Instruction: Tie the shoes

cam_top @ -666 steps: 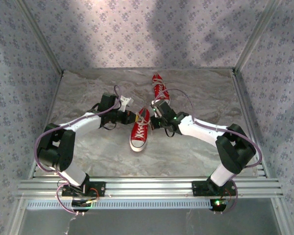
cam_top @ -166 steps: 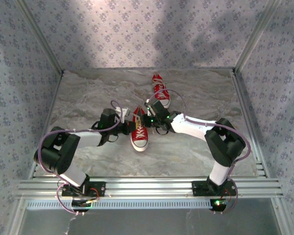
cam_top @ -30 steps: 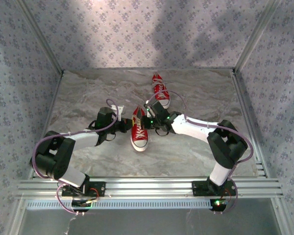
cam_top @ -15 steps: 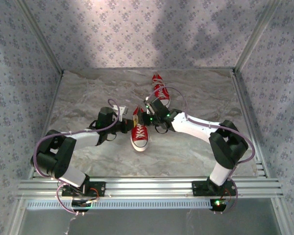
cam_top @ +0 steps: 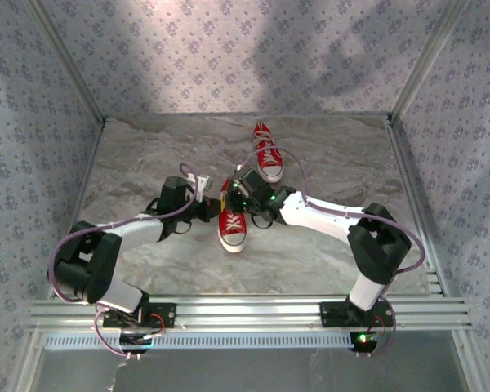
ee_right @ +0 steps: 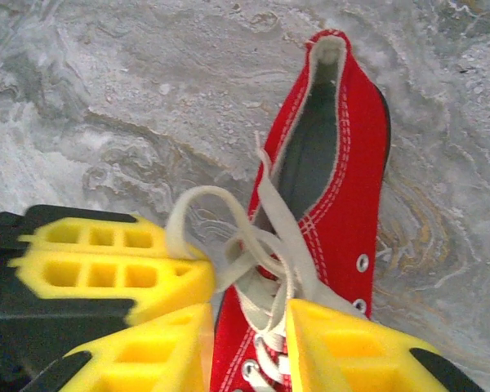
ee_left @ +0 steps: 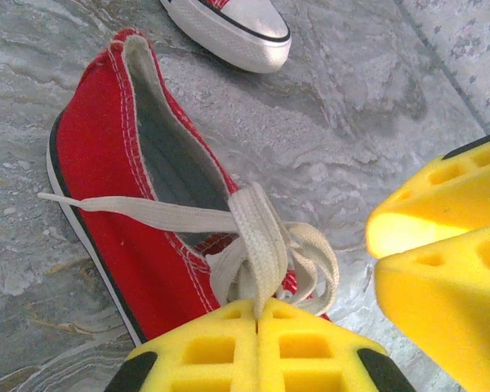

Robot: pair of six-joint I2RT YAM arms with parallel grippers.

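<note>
Tabletop point(cam_top: 147, 155): grey marbled surface carrying both shoes, with patterned walls around it.

Near sneaker point(cam_top: 231, 229): a red canvas low-top standing upright on its white sole between the two arms. Its white toe cap points toward the arm bases and its heel toward the back wall. In the left wrist view point(ee_left: 106, 180) the grey-lined opening faces up.

Far sneaker point(cam_top: 269, 155): the matching red one, lying further back and a little to the right. It is apart from the near sneaker. The left wrist view catches its white toe cap point(ee_left: 245, 24).

White lace point(ee_left: 261, 237): gathered into a loose tangle of loops over the throat of the near sneaker. One flat strand runs across the opening and off over the shoe's side. The right wrist view shows a loop point(ee_right: 188, 216) arching out beside the shoe.

Left end effector point(ee_left: 257, 314): its yellow fingers are pressed together with a loop of the lace pinched between them. From above it sits low, just beside the near sneaker's left side point(cam_top: 210, 209).

Right end effector point(ee_right: 249, 318): its yellow fingers stand partly apart, astride the laced front of the near sneaker, with no lace held between them. No firm pinch is visible. From above it hangs over the shoe's heel end point(cam_top: 243, 202), close to the left end effector.
</note>
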